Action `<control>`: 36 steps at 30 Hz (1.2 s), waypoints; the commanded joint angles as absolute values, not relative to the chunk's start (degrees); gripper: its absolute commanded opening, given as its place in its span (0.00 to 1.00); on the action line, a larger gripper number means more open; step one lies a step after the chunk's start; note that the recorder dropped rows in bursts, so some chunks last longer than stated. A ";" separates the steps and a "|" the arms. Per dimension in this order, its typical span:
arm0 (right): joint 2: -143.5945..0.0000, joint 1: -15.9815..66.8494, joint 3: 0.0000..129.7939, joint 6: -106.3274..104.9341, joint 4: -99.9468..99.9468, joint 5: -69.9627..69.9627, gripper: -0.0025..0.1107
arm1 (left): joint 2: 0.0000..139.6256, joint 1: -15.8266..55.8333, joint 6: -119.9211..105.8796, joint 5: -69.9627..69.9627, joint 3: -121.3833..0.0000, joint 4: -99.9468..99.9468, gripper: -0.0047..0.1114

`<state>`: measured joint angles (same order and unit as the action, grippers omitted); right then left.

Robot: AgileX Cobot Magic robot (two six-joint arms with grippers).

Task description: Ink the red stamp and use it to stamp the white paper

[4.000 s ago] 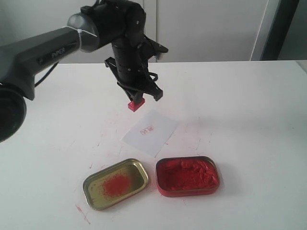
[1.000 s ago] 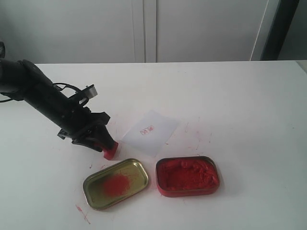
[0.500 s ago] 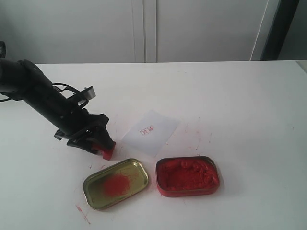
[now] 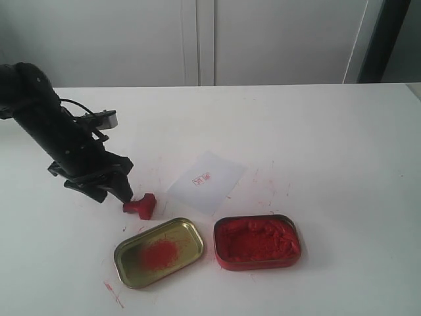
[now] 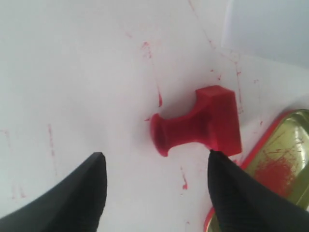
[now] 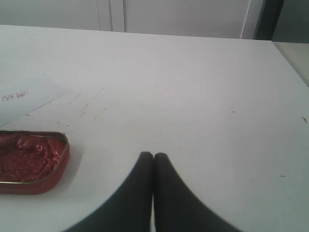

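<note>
The red stamp (image 4: 141, 206) (image 5: 198, 124) lies on its side on the white table, just left of the white paper (image 4: 206, 181), which carries a small red imprint (image 4: 201, 178). My left gripper (image 4: 113, 193) (image 5: 154, 157) is open, its fingers spread wide just short of the stamp and holding nothing. The paper's corner shows in the left wrist view (image 5: 270, 29) and in the right wrist view (image 6: 24, 99). My right gripper (image 6: 153, 155) is shut and empty above bare table; it does not show in the exterior view.
A red tin of red paste (image 4: 257, 241) (image 6: 26, 162) sits near the front, right of a gold tin lid (image 4: 158, 252) (image 5: 277, 169) with a red smear. Red specks mark the tabletop around the paper.
My left gripper opened and let go of the stamp, then drew back to the left. The stamp now lies free on the table.
</note>
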<state>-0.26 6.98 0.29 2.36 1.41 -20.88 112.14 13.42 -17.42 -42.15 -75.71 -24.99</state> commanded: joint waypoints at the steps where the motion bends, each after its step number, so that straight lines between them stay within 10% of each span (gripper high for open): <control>1: 0.00 6.77 0.00 2.46 1.55 -19.95 0.02 | 110.75 13.32 -14.15 -43.23 -75.40 -20.09 0.60; 10: 0.00 6.77 0.00 2.46 1.55 -19.95 0.02 | 110.63 13.32 -11.87 -43.51 -75.40 -18.80 0.50; 20: 0.00 6.77 0.00 2.46 1.55 -19.95 0.02 | 110.26 13.32 -12.93 -44.46 -75.40 -18.72 0.05; 36: 0.00 6.77 0.00 2.46 1.55 -19.95 0.02 | 101.90 13.32 -1.44 -47.42 -75.40 -2.67 0.04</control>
<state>-0.26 6.98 0.29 2.36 1.41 -20.88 103.89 13.42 -3.64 -44.86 -75.71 -4.67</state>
